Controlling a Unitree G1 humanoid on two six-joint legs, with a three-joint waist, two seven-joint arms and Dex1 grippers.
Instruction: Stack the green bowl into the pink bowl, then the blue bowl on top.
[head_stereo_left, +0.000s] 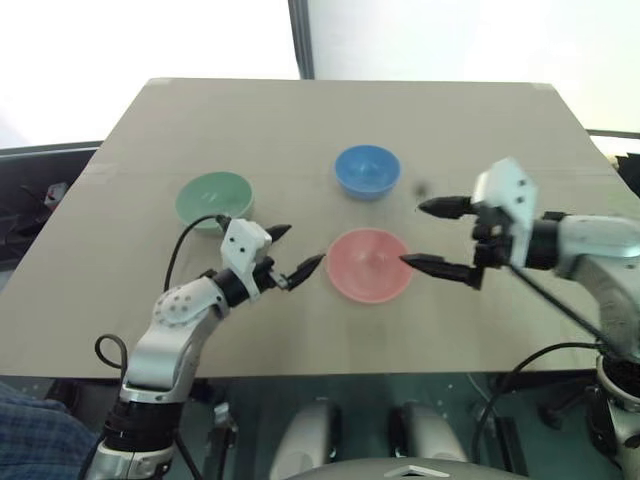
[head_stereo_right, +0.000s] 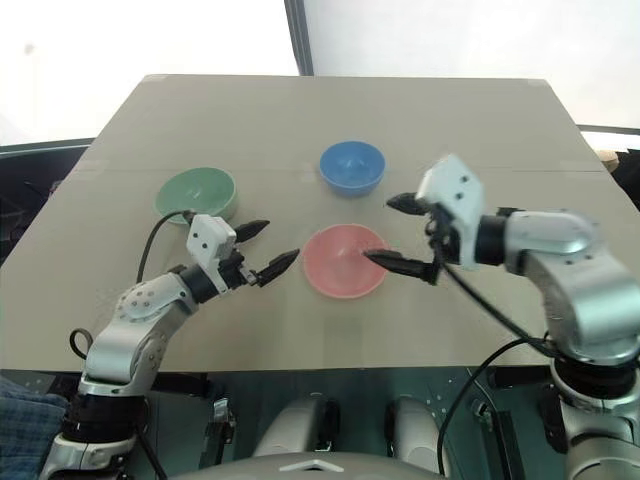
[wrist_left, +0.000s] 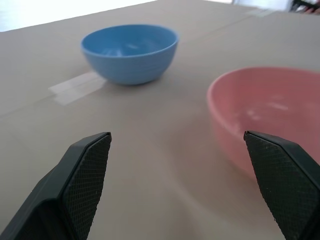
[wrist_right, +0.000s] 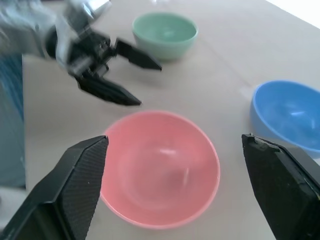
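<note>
Three bowls stand apart on the tan table (head_stereo_left: 300, 120). The pink bowl (head_stereo_left: 369, 265) is nearest, the blue bowl (head_stereo_left: 367, 171) lies behind it, and the green bowl (head_stereo_left: 214, 200) stands at the left. My left gripper (head_stereo_left: 297, 250) is open and empty, just left of the pink bowl and in front of the green one. Raised above the table to the right of the pink bowl, my right gripper (head_stereo_left: 430, 236) is open with nothing between its fingers. The right wrist view looks down into the pink bowl (wrist_right: 160, 167), with the left gripper (wrist_right: 142, 80) beyond it.
The table's front edge runs well in front of both grippers. Black cables hang from both arms near that edge. A strip of clear tape (wrist_left: 75, 87) lies on the table next to the blue bowl (wrist_left: 130, 52).
</note>
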